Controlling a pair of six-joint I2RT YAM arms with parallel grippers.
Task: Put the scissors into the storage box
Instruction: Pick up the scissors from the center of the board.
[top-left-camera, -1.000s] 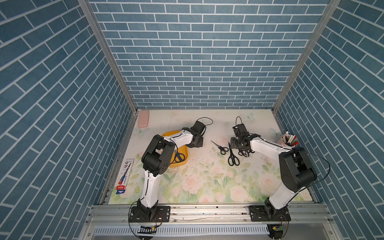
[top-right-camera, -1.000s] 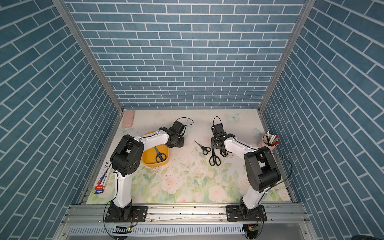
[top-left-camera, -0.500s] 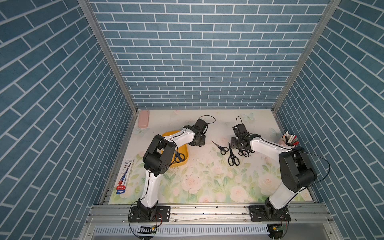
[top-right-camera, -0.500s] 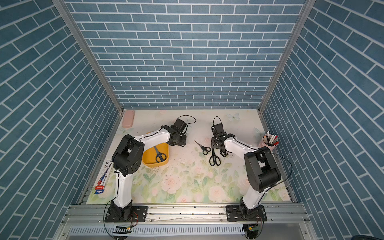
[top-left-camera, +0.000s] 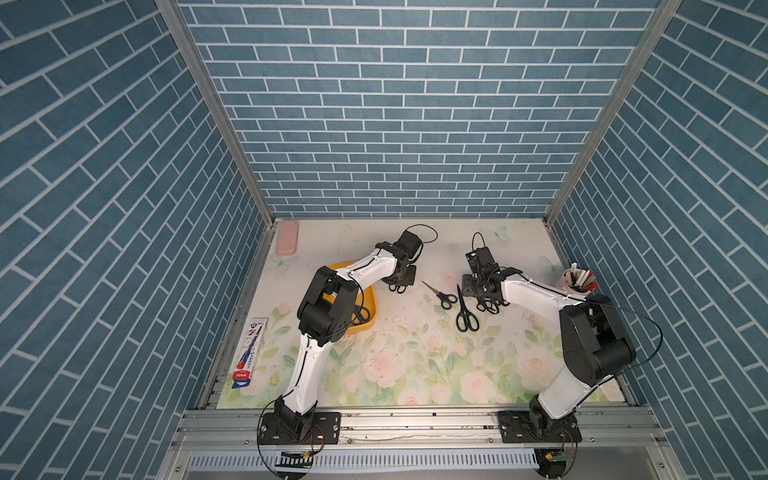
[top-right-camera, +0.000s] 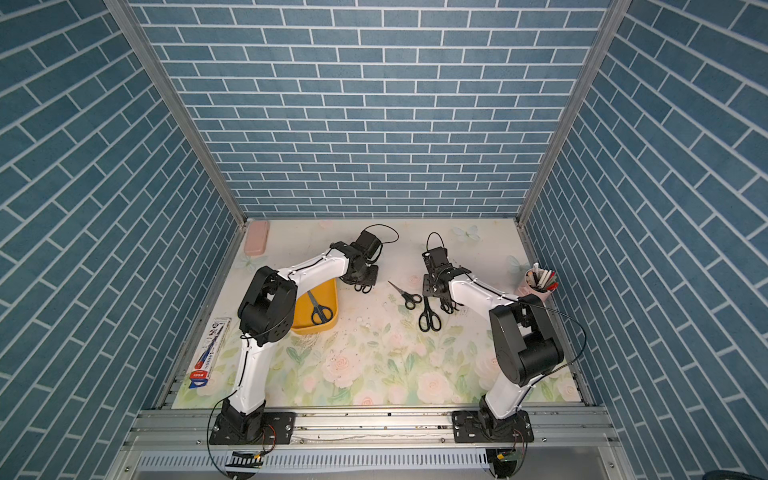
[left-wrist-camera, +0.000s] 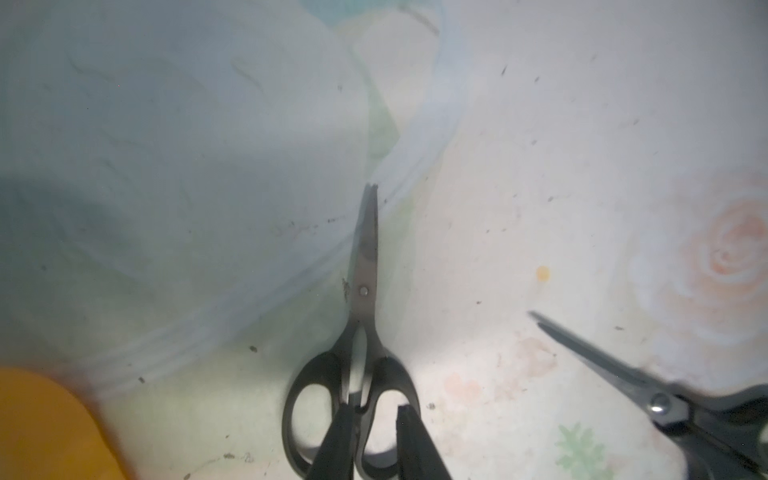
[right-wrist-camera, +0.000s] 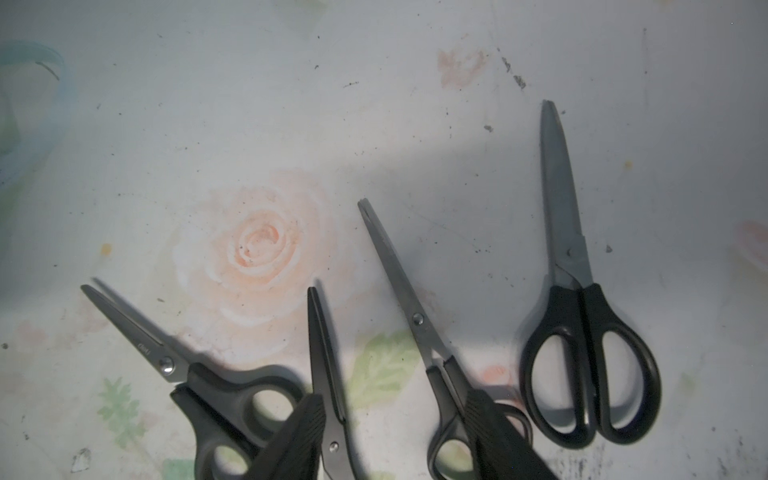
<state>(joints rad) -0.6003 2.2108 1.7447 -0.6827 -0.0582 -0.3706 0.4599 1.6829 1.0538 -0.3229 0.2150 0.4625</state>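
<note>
- the yellow storage box (top-right-camera: 313, 329) sits on the floral surface (top-right-camera: 374, 365) beside the left arm, one pair of scissors (top-right-camera: 320, 309) lying inside it.
- the left claw (left-wrist-camera: 370, 436) is low just beyond the box, over a second pair (left-wrist-camera: 365, 332) that lies flat; its fingers (left-wrist-camera: 334, 444) stand only a little apart above the black handle loops, and i can't tell whether they touch them.
- the right claw (right-wrist-camera: 399, 440) hangs low with its fingers spread wide, gripping nothing.
- four more pairs (right-wrist-camera: 582, 332) lie fanned under it, loose, well apart from the box.
- a pink pen cup (top-left-camera: 568, 286) stands at the surface's right edge.
</note>
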